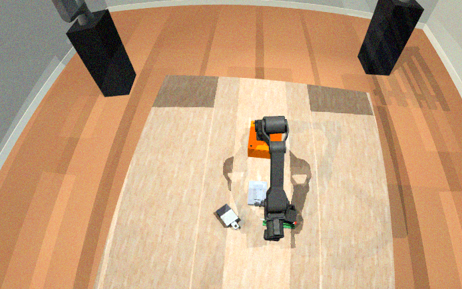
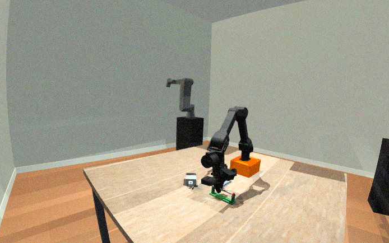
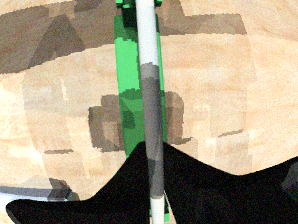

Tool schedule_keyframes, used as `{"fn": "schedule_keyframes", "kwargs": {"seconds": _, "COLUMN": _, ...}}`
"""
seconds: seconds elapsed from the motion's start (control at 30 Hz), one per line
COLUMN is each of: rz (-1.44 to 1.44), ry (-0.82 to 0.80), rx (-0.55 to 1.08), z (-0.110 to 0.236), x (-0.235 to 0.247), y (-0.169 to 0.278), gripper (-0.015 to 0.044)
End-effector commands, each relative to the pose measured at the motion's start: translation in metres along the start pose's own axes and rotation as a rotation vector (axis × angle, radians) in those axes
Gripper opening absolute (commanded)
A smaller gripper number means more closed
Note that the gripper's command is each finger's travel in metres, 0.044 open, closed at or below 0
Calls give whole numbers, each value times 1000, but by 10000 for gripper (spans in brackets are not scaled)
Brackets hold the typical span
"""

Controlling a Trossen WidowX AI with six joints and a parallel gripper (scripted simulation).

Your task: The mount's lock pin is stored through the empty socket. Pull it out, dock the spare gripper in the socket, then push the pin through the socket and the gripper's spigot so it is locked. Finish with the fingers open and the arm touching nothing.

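Observation:
My gripper (image 3: 149, 147) (image 2: 217, 189) is shut on the lock pin (image 3: 147, 56) (image 2: 228, 192), a white rod with a red head. The pin lies along and just above a green pin rest (image 3: 127, 96) (image 2: 222, 197) (image 1: 289, 225) near the table's front. The pale grey mount (image 1: 256, 191) (image 2: 226, 183) with its socket stands just beside my forearm. The spare gripper (image 1: 228, 214) (image 2: 190, 179), a small grey and white block with a spigot, lies on the table beside the mount, apart from it.
My arm's orange base (image 1: 257, 146) (image 2: 245, 166) sits behind the mount on the light wooden table (image 1: 175, 179) (image 2: 281, 211). Two black pedestals (image 1: 100, 53) (image 1: 389, 35) with idle arms stand on the floor beyond the table.

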State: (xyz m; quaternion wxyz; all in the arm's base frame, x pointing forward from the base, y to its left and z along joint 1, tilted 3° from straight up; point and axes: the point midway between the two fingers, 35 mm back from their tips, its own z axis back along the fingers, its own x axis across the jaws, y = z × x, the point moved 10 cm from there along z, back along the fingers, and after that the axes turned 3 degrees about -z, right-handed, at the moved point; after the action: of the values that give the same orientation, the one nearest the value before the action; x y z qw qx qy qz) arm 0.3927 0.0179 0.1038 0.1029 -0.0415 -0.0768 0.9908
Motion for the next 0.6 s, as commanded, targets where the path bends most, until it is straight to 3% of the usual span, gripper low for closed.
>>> {"fn": "schedule_keyframes", "kwargs": {"seconds": 0.0, "rz": 2, "ry": -8, "rx": 2, "z": -5, "x": 0, "y": 1, "gripper": 0}}
{"fn": "schedule_keyframes", "kwargs": {"seconds": 0.47, "rz": 0, "ry": -1, "rx": 0, "z": -1, "x": 0, "y": 0, "gripper": 0}}
{"fn": "schedule_keyframes", "kwargs": {"seconds": 0.57, "rz": 0, "ry": -1, "rx": 0, "z": -1, "x": 0, "y": 0, "gripper": 79}}
